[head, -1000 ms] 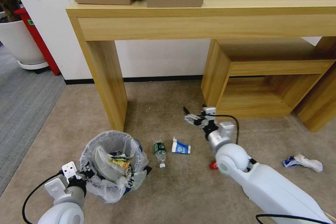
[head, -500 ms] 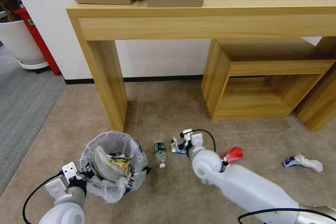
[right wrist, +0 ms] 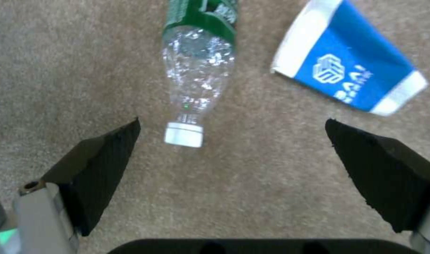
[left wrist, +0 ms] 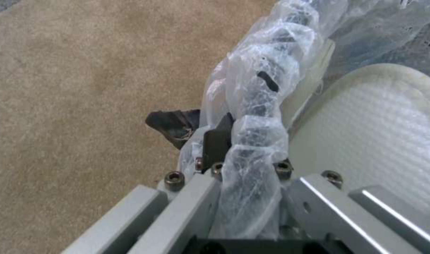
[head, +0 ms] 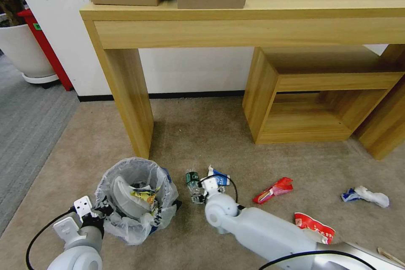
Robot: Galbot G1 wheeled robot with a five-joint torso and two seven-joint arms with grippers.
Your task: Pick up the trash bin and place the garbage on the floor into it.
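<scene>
While my left gripper pinches the bagged rim of the trash bin, its jaws pressed onto the crinkly plastic, the bin stands on the beige floor near the bench leg, with a white slipper inside. I have the right gripper low over the carpet, jaws spread wide and holding nothing, just short of the cap of the small plastic bottle. The blue-white carton lies just beside the bottle. A red wrapper lies farther right.
</scene>
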